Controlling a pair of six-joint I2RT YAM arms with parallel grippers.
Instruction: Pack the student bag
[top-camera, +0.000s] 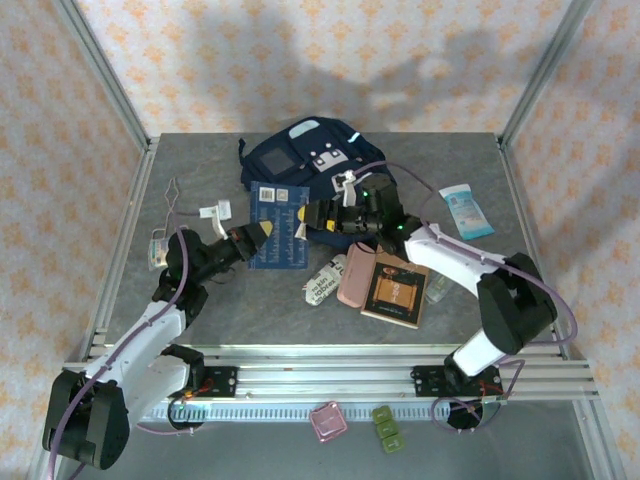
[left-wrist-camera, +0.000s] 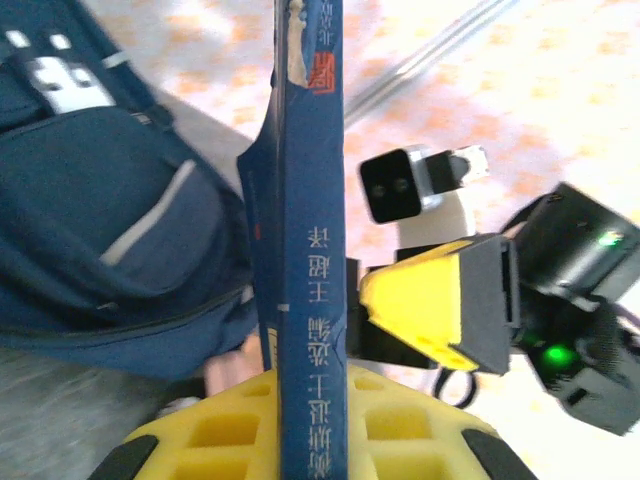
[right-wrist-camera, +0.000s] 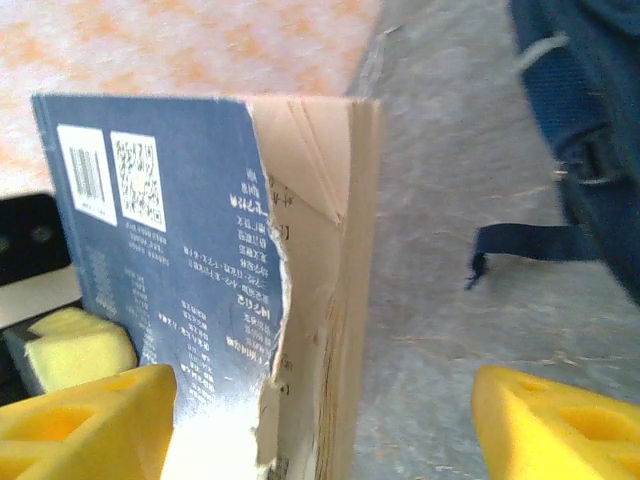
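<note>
Left claw (top-camera: 258, 237) grips book (top-camera: 280, 232), right claw (top-camera: 318, 218) wide beside it; bag (top-camera: 300, 150) at 12 o'clock, notebook (top-camera: 397, 290) at 4; grey worktop (top-camera: 240, 300), patterned walls (top-camera: 300, 60).

- The top camera looked down from above and behind the arm bases (top-camera: 200, 382), which lay at 6 o'clock, far enough away to take in the whole grey table (top-camera: 200, 300).
- The left wrist camera faced the blue book (left-wrist-camera: 310, 300) edge-on, very near, with the student bag (left-wrist-camera: 110, 230) at 9 o'clock.
- The right wrist camera looked closely at that book's back cover, with the bag at 2 o'clock.
- All three views shared the book and the bag.
</note>
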